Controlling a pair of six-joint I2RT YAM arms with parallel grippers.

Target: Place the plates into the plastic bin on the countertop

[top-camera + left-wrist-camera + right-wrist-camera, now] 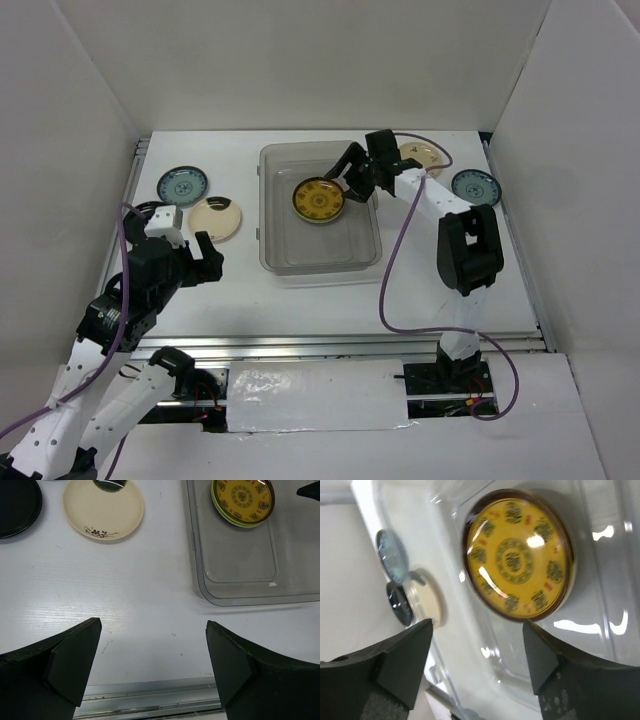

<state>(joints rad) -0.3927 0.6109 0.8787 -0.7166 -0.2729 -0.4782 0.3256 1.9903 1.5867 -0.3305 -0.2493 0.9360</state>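
Observation:
The plastic bin (300, 262) stands mid-table. In it lies a yellow-and-black plate (318, 200), stacked on a lime green plate (223, 517). My right gripper (342, 183) is open and empty just above the yellow plate's right edge; the plate (517, 560) lies beyond my open right gripper (477, 655). My left gripper (212, 258) is open and empty over bare countertop (230, 290), left of the bin. A blue plate (183, 184), a cream plate (215, 218) and a partly hidden black plate (148, 210) lie at the left. A cream plate (420, 155) and a blue plate (475, 186) lie at the right.
A metal rail (330, 345) runs along the near edge. White walls enclose the table on three sides. In the left wrist view the cream floral plate (103, 510), black plate (15, 505) and bin corner (210, 592) lie ahead of my left gripper (154, 650).

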